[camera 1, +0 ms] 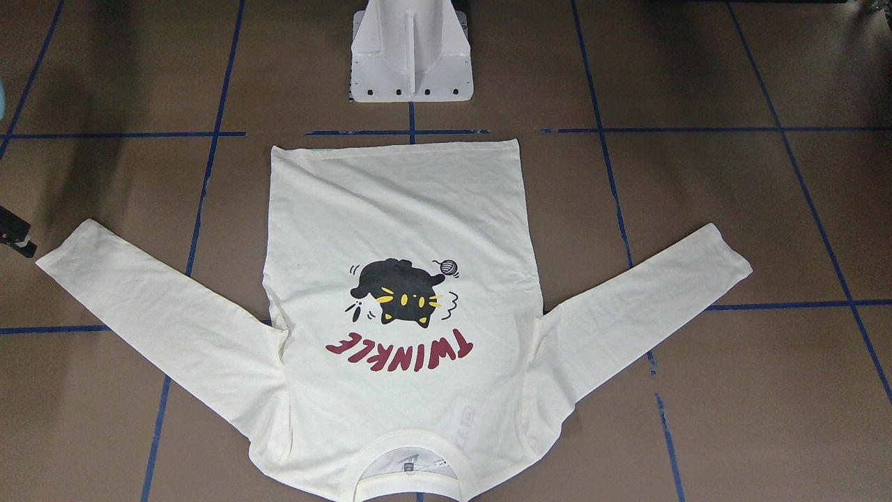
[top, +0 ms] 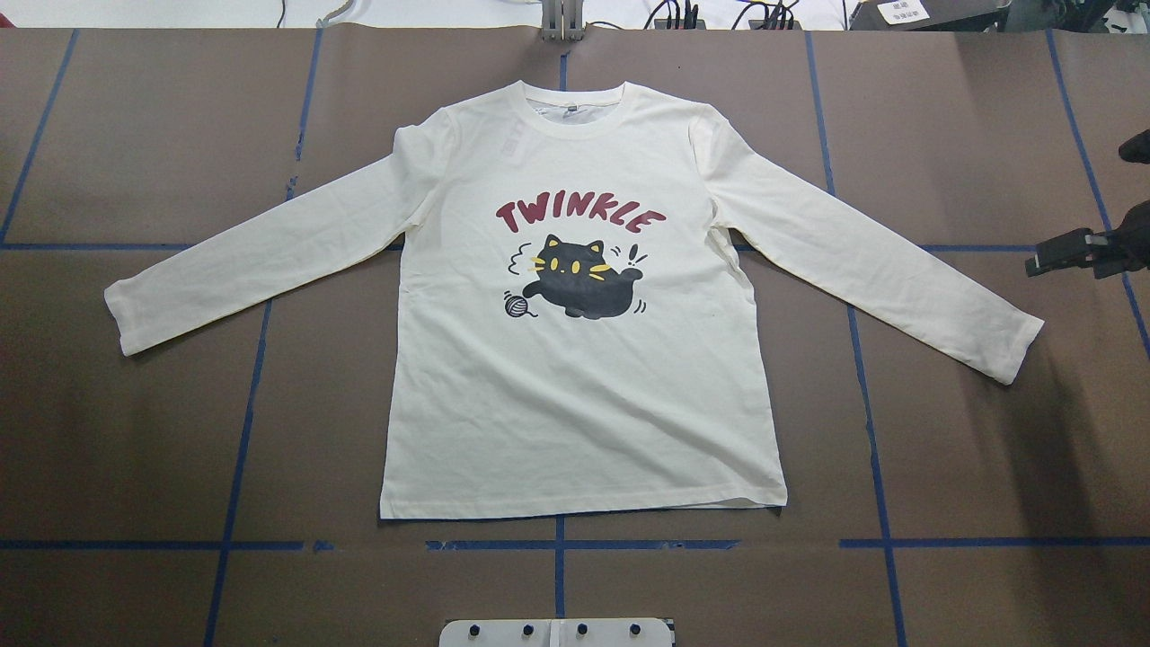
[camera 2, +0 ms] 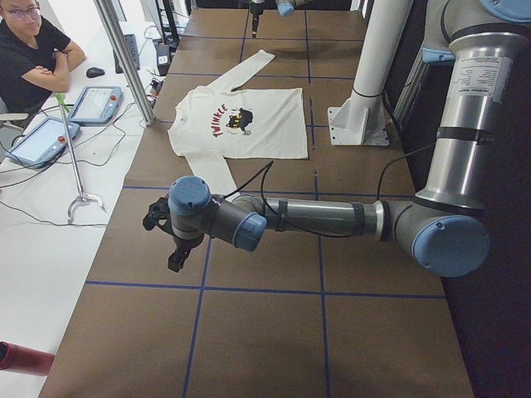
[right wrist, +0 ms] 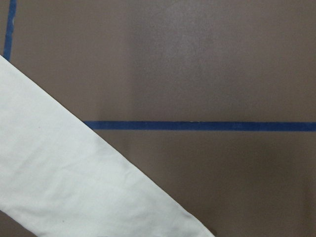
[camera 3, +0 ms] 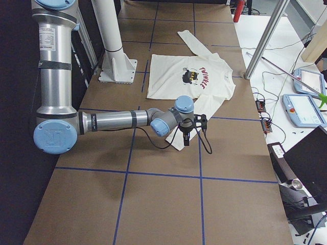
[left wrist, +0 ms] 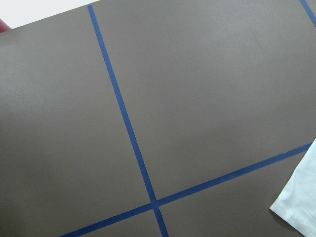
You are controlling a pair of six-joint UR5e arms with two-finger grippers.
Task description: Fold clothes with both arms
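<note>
Shirt, cream with a black cat and red lettering, lies flat and print-up in the middle of the worktop. Its hem is toward the white pedestal and its collar is on the far side from the robot. Both sleeves are spread out and angled back toward the robot, one to each side. Laid open like this, with no crease or overlap showing, it looks ready for a first fold. The blue tape lines probably serve as a grid for squaring it up. Each arm is out at its own end of the worktop, which suits taking one sleeve apiece. The right end effector hangs above the worktop just outside the right-hand sleeve. Its wrist camera looks down on that sleeve lying undisturbed, so it holds nothing and seems clear of the cloth. Its fingers stand wide open, though only a dark stub shows at the edge of the overhead view. The left end effector hovers beyond the left-hand sleeve, with only the cuff corner in its wrist view. It appears empty, and its fingers are wide open too. Folding seems not yet begun.
</note>
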